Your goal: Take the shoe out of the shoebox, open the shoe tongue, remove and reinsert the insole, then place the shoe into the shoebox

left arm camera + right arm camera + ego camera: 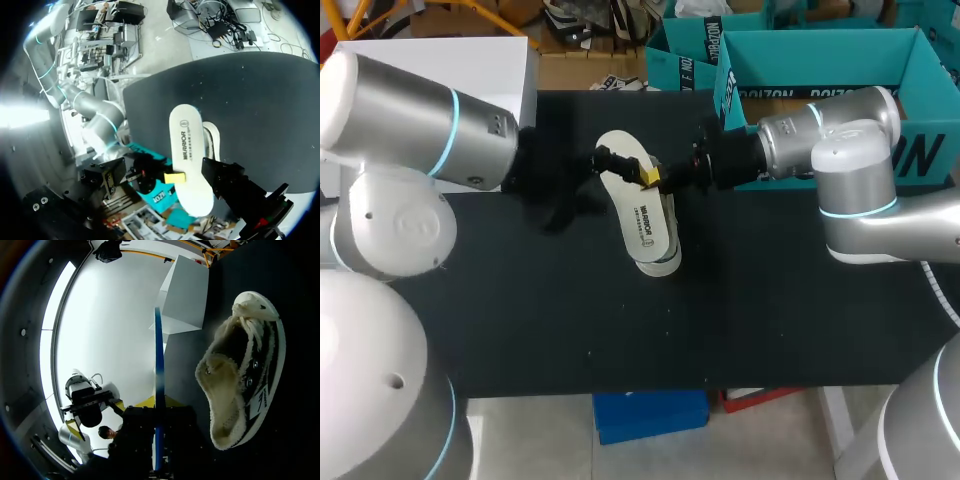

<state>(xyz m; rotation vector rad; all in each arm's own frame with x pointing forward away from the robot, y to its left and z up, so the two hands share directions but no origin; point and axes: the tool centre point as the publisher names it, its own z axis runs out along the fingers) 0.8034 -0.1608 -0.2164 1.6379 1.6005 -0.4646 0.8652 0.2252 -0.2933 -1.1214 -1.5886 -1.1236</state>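
Observation:
A white insole (638,205) with dark print hangs over the middle of the black table. My right gripper (653,176) is shut on its edge, one yellow tip showing. In the right wrist view the insole (159,385) stands edge-on as a thin blue line between that gripper's (158,415) fingers. The black shoe (242,375) with pale fleece lining and white laces lies on the table beyond it. The insole hides most of the shoe (662,262) from above. My left gripper (608,160) is open at the insole's far end. One of its black fingers (225,180) stands beside the insole (189,155).
The open teal shoebox (920,60) stands at the back right behind my right arm, with a second teal box (685,50) to its left. A white box (440,60) is at the back left. Bare black tabletop (620,340) stretches toward the front edge.

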